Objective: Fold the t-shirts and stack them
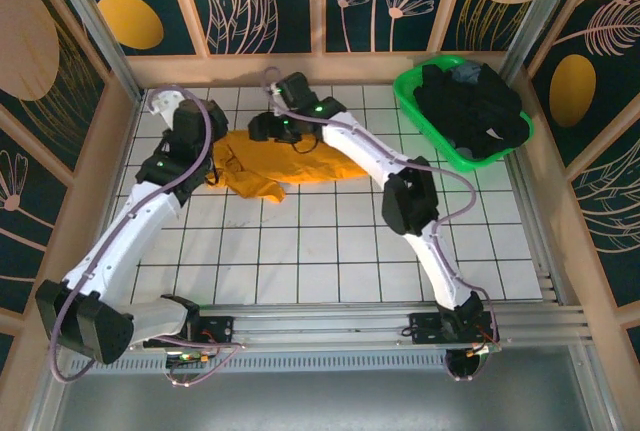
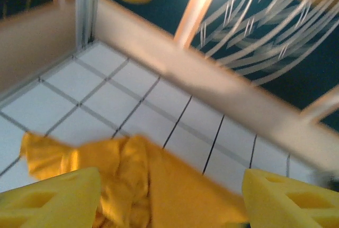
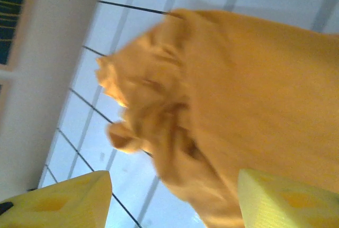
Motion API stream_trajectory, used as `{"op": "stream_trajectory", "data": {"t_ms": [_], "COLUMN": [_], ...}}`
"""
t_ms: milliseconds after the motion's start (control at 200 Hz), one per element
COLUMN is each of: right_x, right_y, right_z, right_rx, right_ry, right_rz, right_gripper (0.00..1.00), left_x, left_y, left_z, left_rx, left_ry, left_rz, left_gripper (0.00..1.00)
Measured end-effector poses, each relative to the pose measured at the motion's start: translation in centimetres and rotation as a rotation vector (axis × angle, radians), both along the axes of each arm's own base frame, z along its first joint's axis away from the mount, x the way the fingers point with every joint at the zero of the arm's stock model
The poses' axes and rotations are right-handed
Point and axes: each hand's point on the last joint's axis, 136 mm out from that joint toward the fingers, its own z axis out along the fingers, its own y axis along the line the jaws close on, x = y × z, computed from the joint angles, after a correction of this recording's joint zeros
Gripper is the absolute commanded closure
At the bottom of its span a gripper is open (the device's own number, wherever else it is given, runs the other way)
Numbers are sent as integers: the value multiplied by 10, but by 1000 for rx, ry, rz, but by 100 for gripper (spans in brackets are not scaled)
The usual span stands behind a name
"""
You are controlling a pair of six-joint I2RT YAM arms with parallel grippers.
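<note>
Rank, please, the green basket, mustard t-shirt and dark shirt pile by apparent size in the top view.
1. green basket.
2-3. mustard t-shirt and dark shirt pile: look alike, the t-shirt partly under the right arm, so unranked.

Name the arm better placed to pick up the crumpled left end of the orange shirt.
Left, probably. The left gripper hangs open high above the crumpled end of the orange t-shirt. The right gripper, also open, sits over its far middle, farther sideways from that end.
</note>
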Motion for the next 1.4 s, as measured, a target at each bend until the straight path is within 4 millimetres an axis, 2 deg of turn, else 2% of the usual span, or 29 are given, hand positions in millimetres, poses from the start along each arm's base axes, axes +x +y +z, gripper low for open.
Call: {"op": "stream_trajectory", "data": {"t_ms": [30, 220, 300, 375, 440, 515, 586, 691, 751, 841, 926, 981, 1106, 1161, 1241, 1326, 1366, 1401], "right_x": [3, 17, 16, 10, 3, -7, -18, -19, -17, -16, -17, -17, -19, -19, -16, -7, 0, 6], "right_y": [-14, -122, -160, -193, -218, -240, -251, -253, -252, -252, -252, -253, -254, -254, -252, -248, -246, -244], "right_z": [-1, 31, 31, 13, -16, -52, -74, -87, -94, -112, -131, -141, -146, -147, -151, -154, -152, -150], "right_rx": [-13, -86, -129, -181, -237, -297, -336, -349, -353, -369, -393, -404, -408, -408, -406, -400, -387, -373], "right_ry": [6, -54, -67, -44, 7, 79, 129, 153, 162, 190, 232, 252, 271, 272, 279, 280, 276, 273], "right_rz": [-25, -249, -331, -394, -436, -470, -482, -486, -489, -492, -497, -501, -516, -516, -518, -517, -526, -538], "right_gripper": [36, 42, 42, 42, 41, 41, 41, 41, 41, 43, 44, 44, 44, 48, 67, 93, 100, 100], "left_x": [0, -5, -15, -26, -33, -37, -39, -33, -32, -27, -24, -17, -5, -4, -1, 4, 7, 11], "left_y": [-4, -34, -46, -56, -63, -72, -79, -87, -85, -84, -79, -83, -90, -88, -85, -79, -75, -70], "left_z": [-18, -128, -169, -204, -228, -246, -259, -275, -278, -279, -280, -279, -274, -271, -255, -221, -200, -181], "left_rx": [-1, -53, -84, -113, -130, -151, -165, -168, -160, -155, -139, -150, -151, -144, -141, -146, -153, -161], "left_ry": [50, 380, 508, 617, 695, 748, 783, 810, 826, 826, 827, 803, 753, 743, 704, 619, 567, 521], "left_rz": [-17, -139, -189, -231, -260, -286, -305, -315, -298, -285, -258, -265, -281, -274, -263, -249, -241, -230], "left_gripper": [26, 26, 24, 22, 19, 18, 18, 24, 34, 57, 82, 100, 100, 100, 100, 100, 100, 100]}}
